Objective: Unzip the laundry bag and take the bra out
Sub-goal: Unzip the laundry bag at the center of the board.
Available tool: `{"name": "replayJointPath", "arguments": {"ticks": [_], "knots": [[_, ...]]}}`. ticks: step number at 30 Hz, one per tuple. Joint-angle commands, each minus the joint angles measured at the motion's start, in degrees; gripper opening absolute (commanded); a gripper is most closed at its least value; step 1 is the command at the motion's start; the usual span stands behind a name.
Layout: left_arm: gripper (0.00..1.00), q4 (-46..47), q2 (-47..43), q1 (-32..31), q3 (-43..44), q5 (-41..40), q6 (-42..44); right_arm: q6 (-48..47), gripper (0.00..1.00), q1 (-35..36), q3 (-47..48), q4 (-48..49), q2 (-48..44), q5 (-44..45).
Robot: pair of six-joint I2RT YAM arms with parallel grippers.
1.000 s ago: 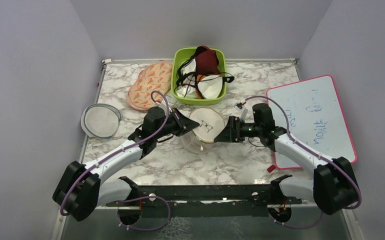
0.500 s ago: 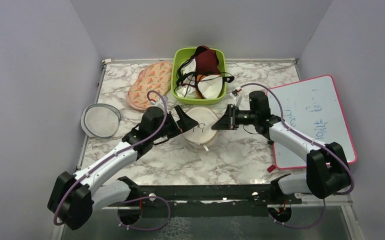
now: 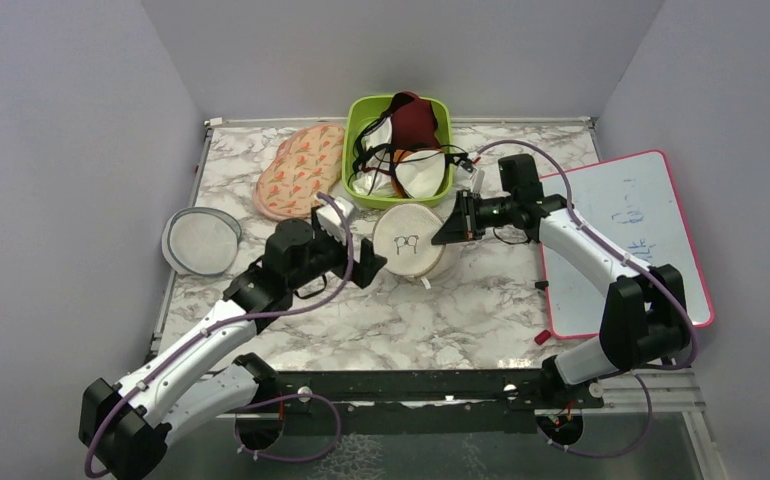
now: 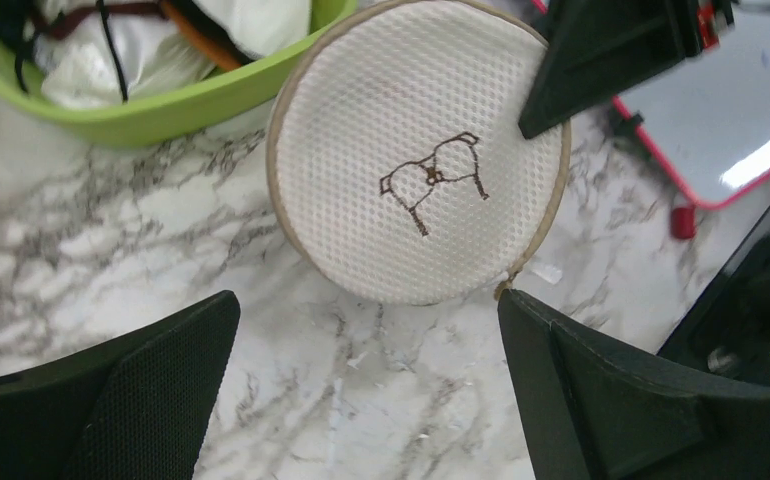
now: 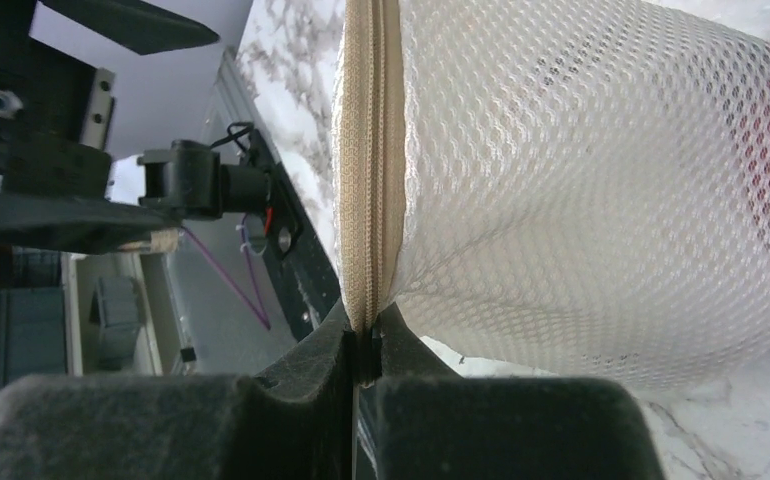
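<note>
Our right fingers pinch the laundry bag at its zip. Our left fingers stand spread just short of it.

Legend. The laundry bag is carrying one dark stitched mark at the middle of its round white face: an outline of two joined cups with short trailing lines (in the top view it is looking much like the letters "pq"). It is not spelling a word. The whiteboard, lying at the right of the surface, is showing faint blue handwriting, too blurred to read.
</note>
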Motion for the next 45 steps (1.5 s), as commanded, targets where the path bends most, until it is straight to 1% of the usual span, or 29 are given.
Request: {"name": "replayJointPath", "arguments": {"ticks": [1,4,6,7,9,10,11,12,15,18,19,21,24,25,27,31,35,40,41,43,44,45], "knots": [[0.99,11.89,-1.2,-5.29,-5.03,4.77,29.63,-2.84,0.01,0.17,-0.28,-2.74,0.25,-7.12],[0.99,16.35,0.24,-7.7,-7.95,5.12,43.11,-3.55,0.01,0.15,-0.61,-2.69,-0.7,-8.55],[0.97,14.95,1.37,-10.49,-7.18,6.47,50.78,-4.82,0.01,0.15,-0.03,-3.94,-0.95,-8.51],[0.95,14.7,1.91,-12.09,-7.01,5.75,53.92,-5.77,0.01,0.15,0.36,-4.86,-0.92,-8.31],[0.81,15.27,3.68,-14.98,-7.27,2.88,59.94,-6.47,0.01,0.16,0.63,-5.59,-0.8,-8.11],[0.75,15.79,4.54,-16.11,-7.68,1.68,61.87,-6.44,0.01,0.15,0.64,-5.4,-0.77,-8.09],[0.7,15.87,5.38,-17.32,-8.06,0.89,63.42,-6.18,0.01,0.15,0.64,-5.24,-0.65,-8.06],[0.69,16.15,5.88,-18.48,-8.46,0.2,64.15,-5.71,0.01,0.14,0.64,-4.99,-0.55,-8.12],[0.68,17.11,6.28,-20.84,-10.81,0.47,65.22,-4.56,0.01,0.17,0.68,-4.38,-0.35,-9.18],[0.81,17.84,6.6,-23.38,-12.95,-1.58,67.25,-4.09,0.01,0.15,0.89,-4.18,-0.18,-9.42],[0.81,19.07,7.12,-24.35,-13.55,-3.05,67.84,-4.12,0.01,0.17,0.9,-4.36,-0.05,-9.64],[0.8,20.13,8.82,-25.05,-13.48,-4.38,68.31,-4.32,0.01,0.17,0.98,-4.52,0.15,-9.89],[0.62,24.69,12.59,-25.16,-13.96,-7.08,68.03,-4.41,0.01,0.17,1.29,-4.89,0.54,-10.02],[0.58,26.68,13.23,-25.16,-14.33,-8.1,68.18,-4.47,0.01,0.14,1.34,-4.92,0.64,-10.13],[0.53,28.32,13.73,-25.16,-14.04,-9.58,67.26,-4.55,0.01,0.18,1.34,-5.1,0.76,-10.1],[0.41,28.89,12.69,-25.16,-13.75,-11.19,65.1,-5.25,0.01,0.26,1.3,-6.07,0.81,-9.77],[0.2,28.83,11.73,-25.16,-12.77,-12.34,62.47,-5.26,0.01,0.26,1.39,-6.22,0.7,-9.62],[0.09,26.96,10.58,-25.16,-10.59,-13.5,56.22,-3.14,0.02,0.26,1.79,-4.42,0.02,-8.24],[0.07,25.85,10.37,-25.16,-9.99,-12.91,54.9,-3.06,0.03,0.25,2.12,-4.61,-0.11,-7.54],[0.04,23.1,10.07,-25.16,-8.44,-12.6,52.17,-3.24,0.2,0.26,3.1,-5.86,-0.81,-3.06],[0.0,20.81,10.05,-25.16,-7.31,-12.86,50.65,-3.47,0.29,0.24,3.51,-6.59,-1.4,-0.53],[0.0,19.46,10.18,-25.16,-6.19,-13.72,48.92,-3.77,0.37,0.25,3.8,-7.13,-2.27,2.18]]}}
